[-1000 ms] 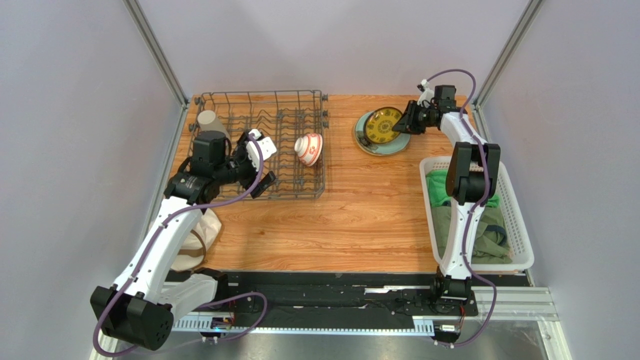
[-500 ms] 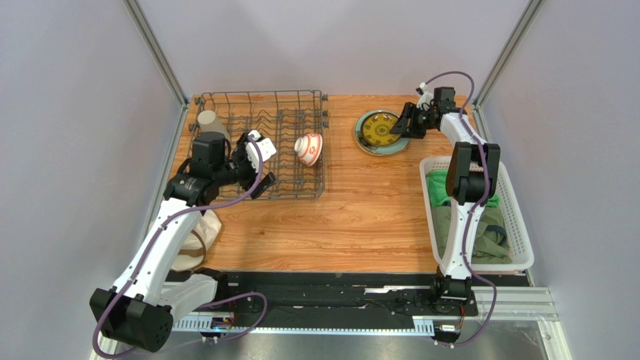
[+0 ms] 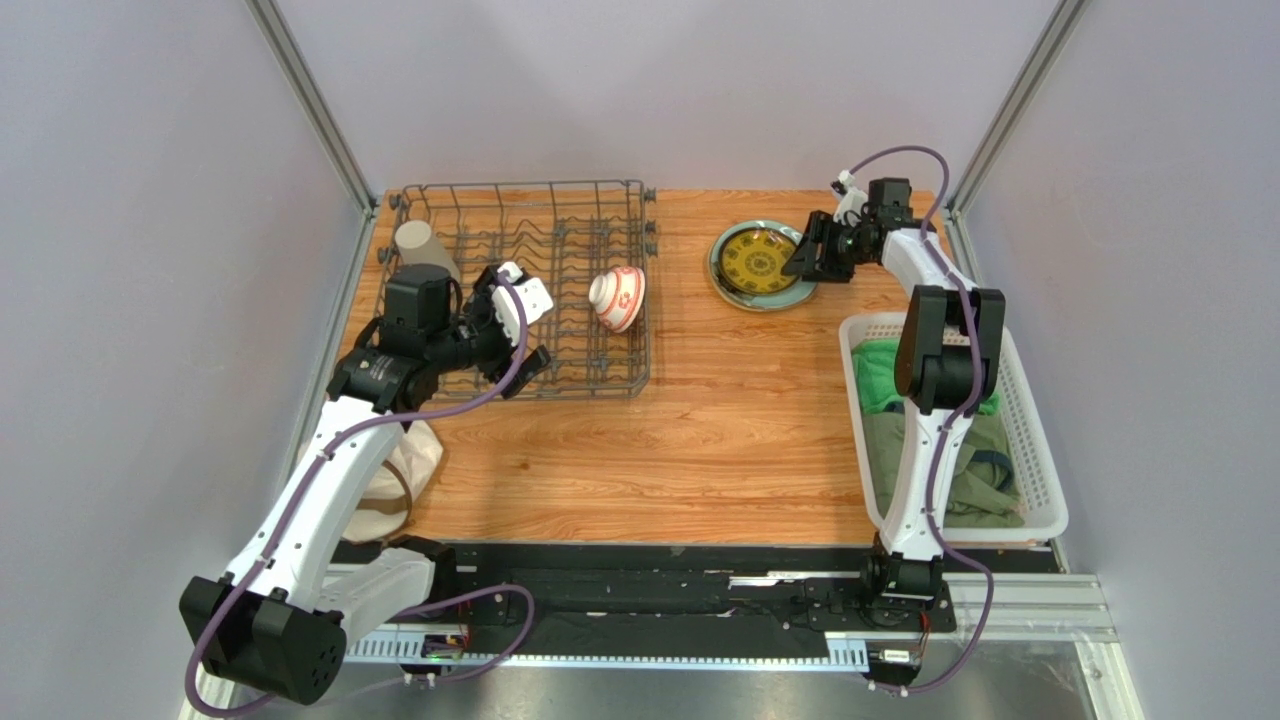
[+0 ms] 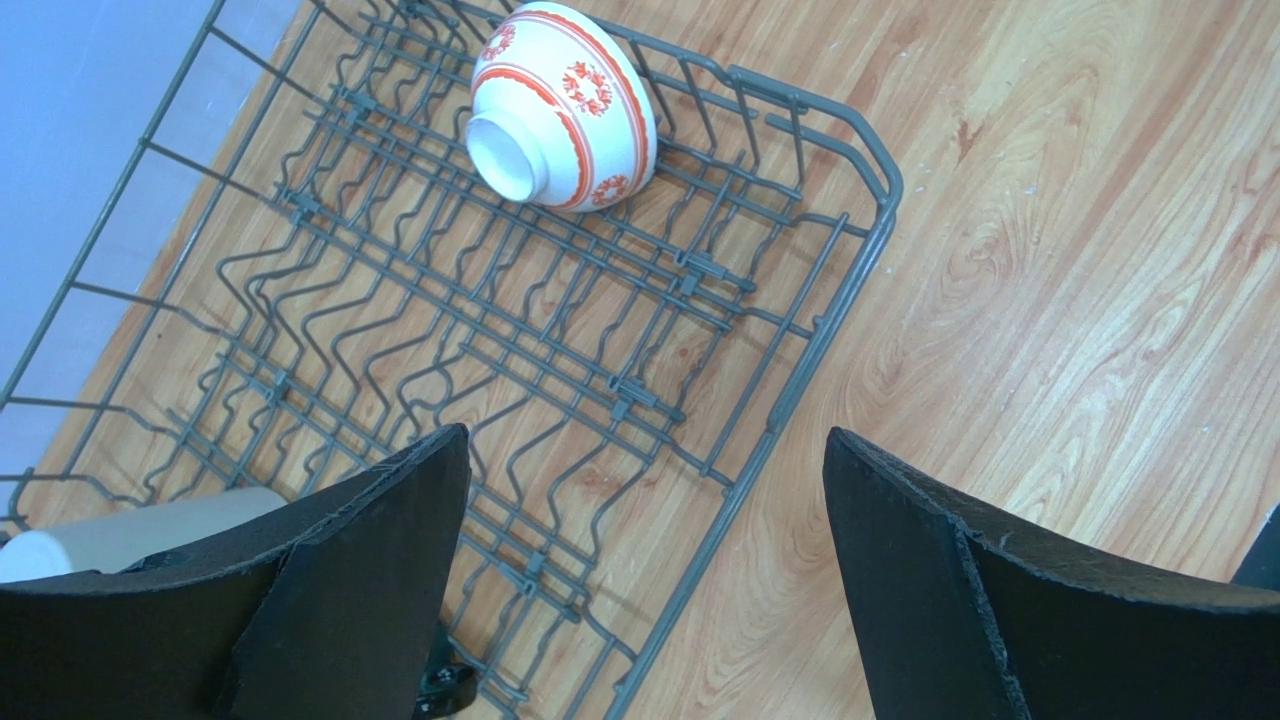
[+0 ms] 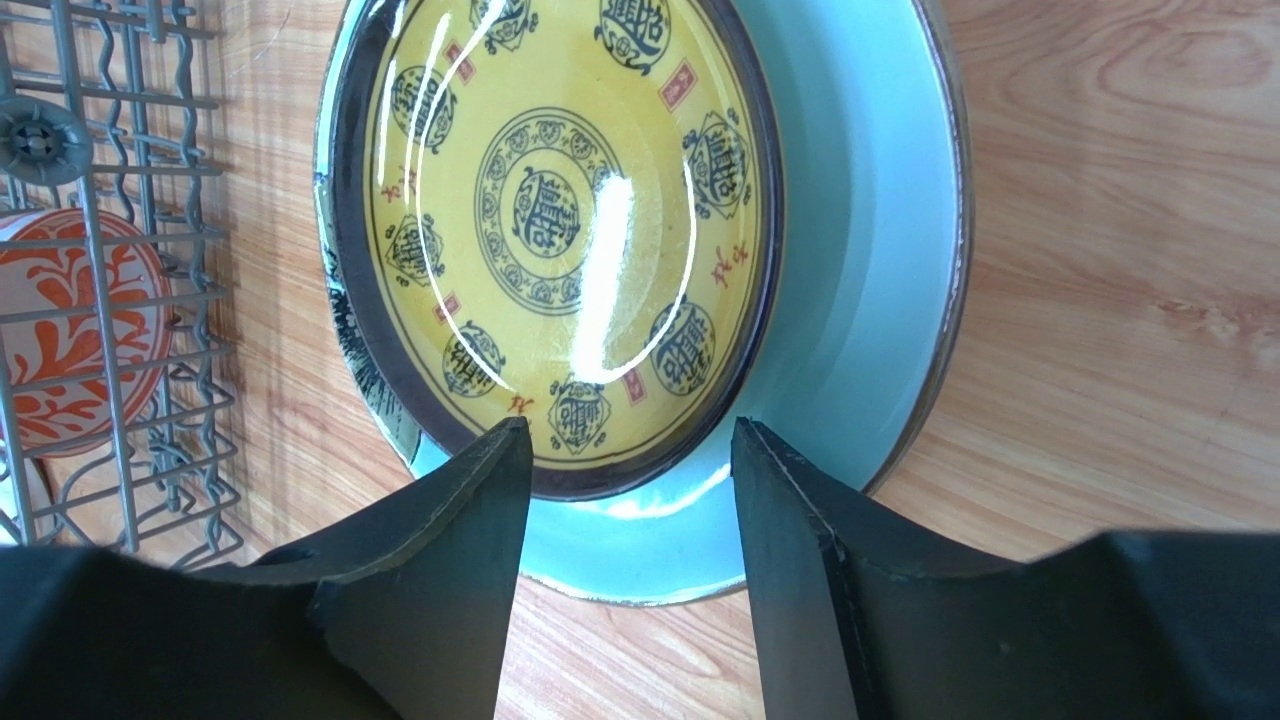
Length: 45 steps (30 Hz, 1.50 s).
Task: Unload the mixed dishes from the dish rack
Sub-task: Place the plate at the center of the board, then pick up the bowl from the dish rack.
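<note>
Dish rack (image 3: 564,255) sits at the far-left of the surface (image 3: 721,450) and is not emptied yet. You have at least three pieces in it. The small red-and-white bowl (image 3: 618,297) lies tipped on its side among the prongs at the rack's right end. The beige handleless cup (image 3: 422,240) is at the far-left corner, also on its side as far as the left wrist view shows. Most other prong rows look bare.

Out of the rack: the yellow-and-dark patterned plate (image 3: 756,261) lies flat, nested on the pale green flowered plate (image 5: 872,225). Both are on the surface just right of the rack, so I count those two as done.

Unconfirmed:
- cream plate: a pale rounded shape (image 3: 403,473) shows under the left arm (image 3: 323,480) at the near-left of the surface, mostly hidden, so I can't tell.
- dark green mug: a dark green glossy bit shows beside the left finger, at the near side of the rack.

Your right tool (image 5: 628,450) hovers at the right-hand rim of the plate stack with its fingers spread and nothing pinched. The plate rests on its own. Your left tool (image 4: 643,450) is spread wide and empty over the rack, with the bowl ahead of it and the cup near one finger.

My read: not yet halfway, with bowl, cup and likely the mug to go. The left tool is better placed for them. The white basket (image 3: 1040,450) with green cloths (image 3: 984,473) at the right is not part of the job.
</note>
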Each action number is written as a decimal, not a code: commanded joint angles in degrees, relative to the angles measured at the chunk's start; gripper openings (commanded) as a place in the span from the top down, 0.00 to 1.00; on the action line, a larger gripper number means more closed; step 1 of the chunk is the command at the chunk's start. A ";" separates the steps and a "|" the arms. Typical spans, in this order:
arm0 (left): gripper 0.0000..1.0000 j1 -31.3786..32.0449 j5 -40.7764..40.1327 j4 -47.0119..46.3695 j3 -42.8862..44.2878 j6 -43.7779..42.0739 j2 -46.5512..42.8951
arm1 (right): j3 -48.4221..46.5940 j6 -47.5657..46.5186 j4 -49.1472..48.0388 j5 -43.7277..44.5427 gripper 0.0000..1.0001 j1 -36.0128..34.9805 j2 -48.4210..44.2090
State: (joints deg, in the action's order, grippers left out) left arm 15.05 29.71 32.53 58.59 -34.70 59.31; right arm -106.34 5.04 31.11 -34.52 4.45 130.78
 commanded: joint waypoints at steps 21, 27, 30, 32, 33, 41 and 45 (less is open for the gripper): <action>0.02 0.86 -9.15 -11.34 5.93 13.43 14.77 | 20.73 -6.18 -6.59 4.02 0.04 -4.18 -33.83; 0.02 2.27 -10.03 -17.32 4.52 14.83 17.32 | 23.81 -6.09 -4.04 4.90 0.01 -7.17 -41.29; 0.02 2.27 -10.73 -19.16 4.26 17.45 17.95 | 26.71 -5.48 -4.31 5.69 0.01 -7.70 -46.29; 0.01 2.35 -13.53 -21.01 3.82 18.87 17.77 | 28.81 -5.48 -4.83 6.66 0.01 -8.05 -48.50; 0.01 2.27 -14.33 -21.80 3.55 19.92 17.42 | 29.61 -5.48 -5.01 6.66 0.01 -8.14 -49.65; 0.01 2.18 -20.65 -21.44 3.38 17.91 13.30 | 36.56 -3.45 -9.67 7.10 0.01 -8.32 -55.72; 0.01 2.18 -22.16 -24.01 1.88 17.30 11.80 | 37.17 -4.33 -8.97 7.28 0.01 -8.32 -55.02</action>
State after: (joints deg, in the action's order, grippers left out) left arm 17.17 10.70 12.47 60.99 -17.26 74.59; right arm -70.02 0.86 24.73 -28.36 -3.64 75.77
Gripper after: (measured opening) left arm 0.990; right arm 0.993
